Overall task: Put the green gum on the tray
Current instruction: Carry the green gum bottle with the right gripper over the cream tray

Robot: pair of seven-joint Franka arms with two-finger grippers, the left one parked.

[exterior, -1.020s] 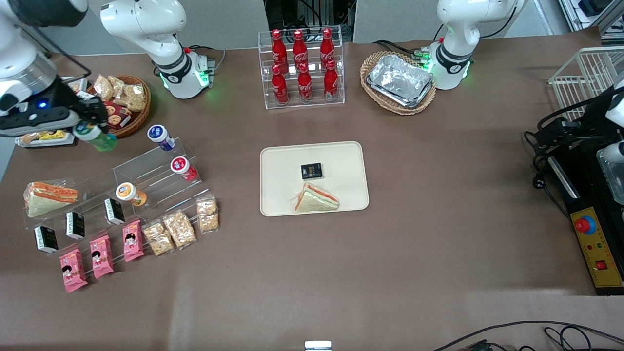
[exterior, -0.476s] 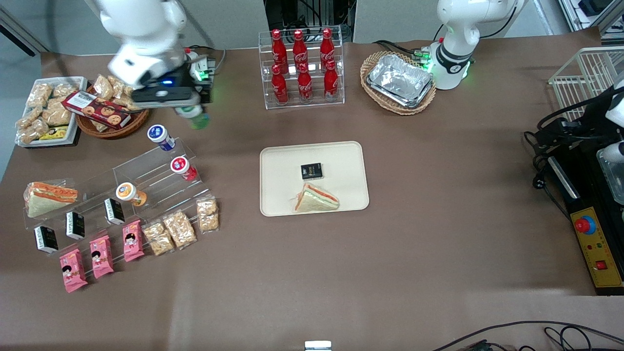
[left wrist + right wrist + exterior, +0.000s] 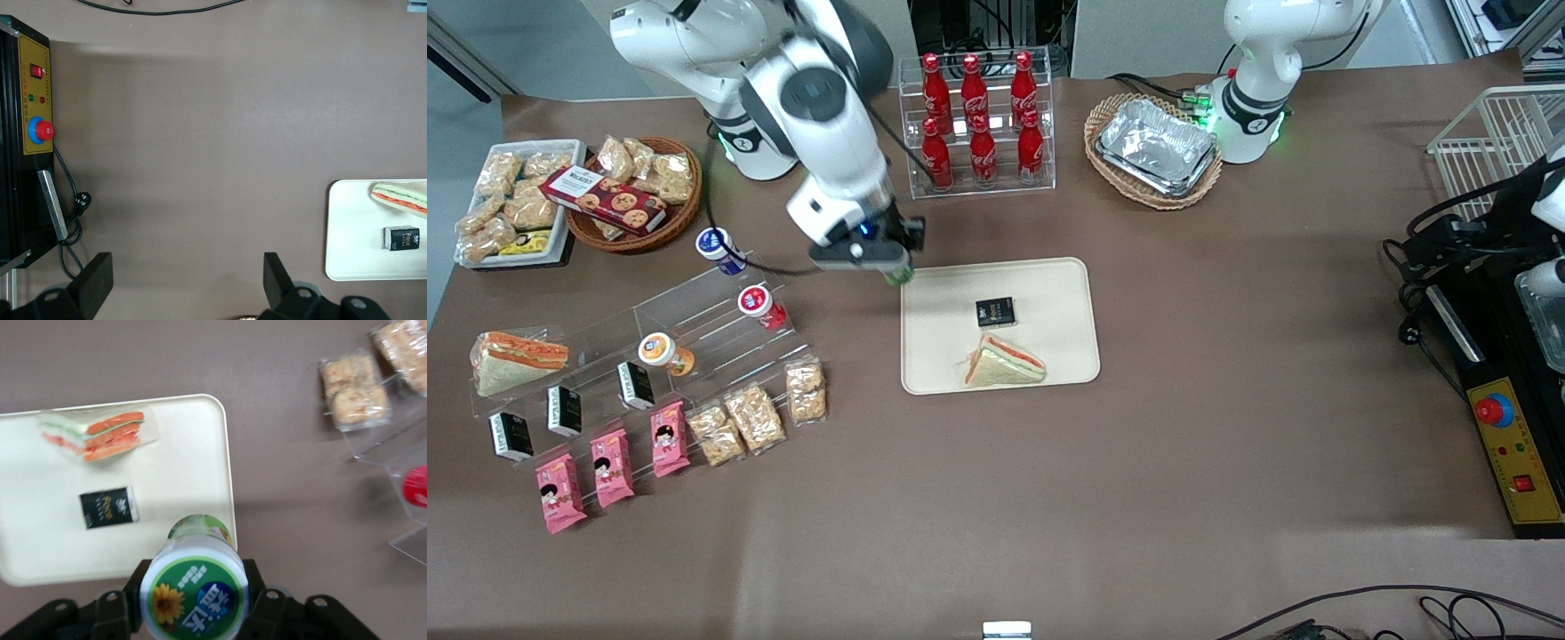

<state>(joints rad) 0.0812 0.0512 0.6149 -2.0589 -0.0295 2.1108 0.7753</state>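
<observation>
**Readable markings**

The small green-bodied gum bottle point(image 3: 195, 595), clamped in the right arm's hand point(image 3: 195, 603) over the corner of the cream-beige rectangular tray point(image 3: 193, 460), has a round white lid with a green-ringed label: a sunflower picture and white characters on blue, too blurred to read. The 6 red bottles point(image 3: 978, 124) in the clear rack carry white script, illegible here.
</observation>
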